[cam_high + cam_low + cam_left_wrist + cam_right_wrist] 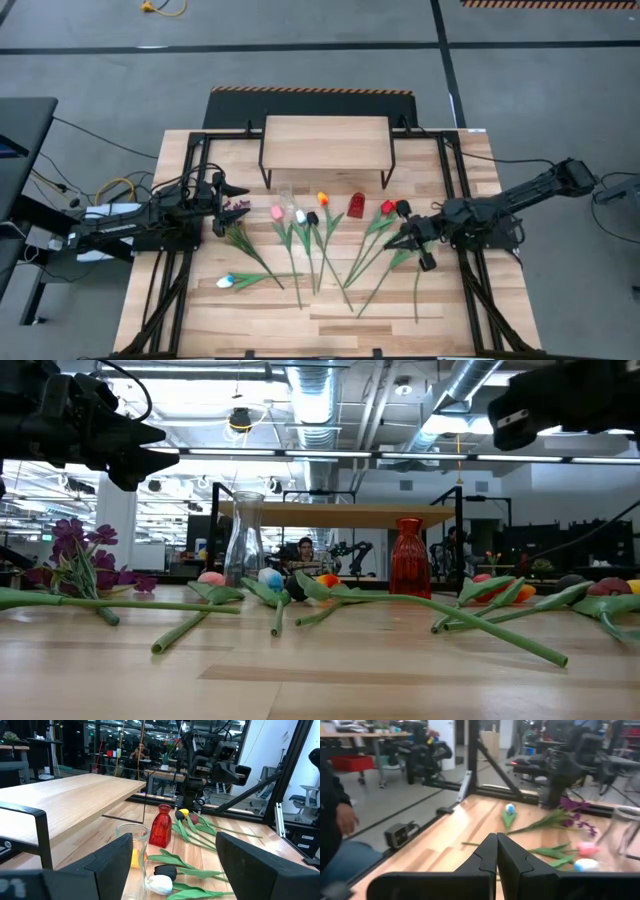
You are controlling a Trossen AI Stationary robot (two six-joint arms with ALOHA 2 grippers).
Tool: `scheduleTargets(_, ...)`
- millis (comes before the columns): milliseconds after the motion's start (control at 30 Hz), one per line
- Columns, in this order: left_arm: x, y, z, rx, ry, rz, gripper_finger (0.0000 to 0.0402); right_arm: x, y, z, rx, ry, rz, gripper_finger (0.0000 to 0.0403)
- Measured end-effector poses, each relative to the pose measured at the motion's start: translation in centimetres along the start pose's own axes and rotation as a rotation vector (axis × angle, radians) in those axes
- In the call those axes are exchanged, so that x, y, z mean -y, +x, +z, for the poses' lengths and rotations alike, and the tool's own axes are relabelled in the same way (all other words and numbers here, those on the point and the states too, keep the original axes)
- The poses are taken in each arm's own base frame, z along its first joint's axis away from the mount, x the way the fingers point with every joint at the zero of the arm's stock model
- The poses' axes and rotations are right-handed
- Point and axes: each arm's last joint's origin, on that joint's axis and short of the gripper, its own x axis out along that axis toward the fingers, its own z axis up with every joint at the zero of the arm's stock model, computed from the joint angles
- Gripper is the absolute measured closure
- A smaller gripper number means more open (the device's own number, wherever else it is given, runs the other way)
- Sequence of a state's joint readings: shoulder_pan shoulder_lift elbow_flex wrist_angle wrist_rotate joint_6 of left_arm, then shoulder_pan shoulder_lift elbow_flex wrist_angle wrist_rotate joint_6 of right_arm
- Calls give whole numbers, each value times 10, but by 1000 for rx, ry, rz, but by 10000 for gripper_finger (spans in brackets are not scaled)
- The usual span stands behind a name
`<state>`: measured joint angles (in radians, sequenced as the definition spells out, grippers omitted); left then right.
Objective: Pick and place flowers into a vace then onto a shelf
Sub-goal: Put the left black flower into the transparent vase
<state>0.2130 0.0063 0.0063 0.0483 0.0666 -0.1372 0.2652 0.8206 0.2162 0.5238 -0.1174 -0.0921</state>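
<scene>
Several flowers lie flat on the table: a purple sprig [237, 208], pink [277, 212], white [300, 216], orange [323, 199] and red [388, 207] tulips, and a pale blue one [226, 282] nearer the front. A clear glass vase [286, 192] and a red vase [357, 205] stand in front of the shelf [325, 140]. My left gripper [175, 870] hangs open at the left, level, pointing at the vases. My right gripper [497, 855] is shut and hangs above the green stems [375, 262] at the right, well off the table.
Black frame rails [455, 200] run along both sides of the table, and the shelf's thin black legs [264, 172] stand just behind the vases. A person [335, 820] sits beyond the table's near edge. Bare wood [330, 320] lies toward the front.
</scene>
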Motion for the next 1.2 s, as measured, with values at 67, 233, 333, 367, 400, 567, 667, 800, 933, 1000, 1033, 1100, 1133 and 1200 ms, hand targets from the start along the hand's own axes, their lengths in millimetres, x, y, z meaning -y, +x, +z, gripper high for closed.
scheduleTargets(67, 0, 0, 0, 0, 3, 0, 126, 3, 2, 3, 27, 12, -24, 403)
scheduleTargets(233, 0, 0, 0, 0, 1, 0, 126, 9, 5, 7, 92, 11, -64, 403)
scheduleTargets(333, 0, 0, 0, 0, 1, 0, 126, 14, 6, 9, 132, 48, -87, 403)
scheduleTargets(367, 0, 0, 0, 0, -1, 0, 126, 14, 7, 9, 136, 53, -90, 403)
scheduleTargets(400, 0, 0, 0, 0, -1, 0, 126, 15, 8, 9, 136, 61, -91, 403)
scheduleTargets(567, 0, 0, 0, 0, 0, 0, 126, 15, 15, 0, 95, 219, -78, 403)
scheduleTargets(667, 0, 0, 0, 0, 0, 0, 126, 15, 22, -11, 32, 280, -77, 403)
scheduleTargets(800, 0, 0, 0, 0, -1, 0, 126, 6, 32, -23, -22, 307, -66, 403)
scheduleTargets(933, 0, 0, 0, 0, 4, 0, 126, -6, 47, -26, -31, 299, -77, 388)
scheduleTargets(1000, 0, 0, 0, 0, 5, 0, 126, -11, 59, -28, -54, 304, -110, 371)
scheduleTargets(1033, 0, 0, 0, 0, 4, -1, 126, -13, 65, -28, -64, 317, -129, 360)
scheduleTargets(1100, 0, 0, 0, 0, -1, -1, 126, -15, 80, -28, -77, 337, -155, 339)
scheduleTargets(1133, 0, 0, 0, 0, 0, -1, 126, -16, 87, -28, -82, 335, -167, 329)
scheduleTargets(1200, 0, 0, 0, 0, 3, -1, 126, -16, 103, -29, -92, 331, -200, 311)
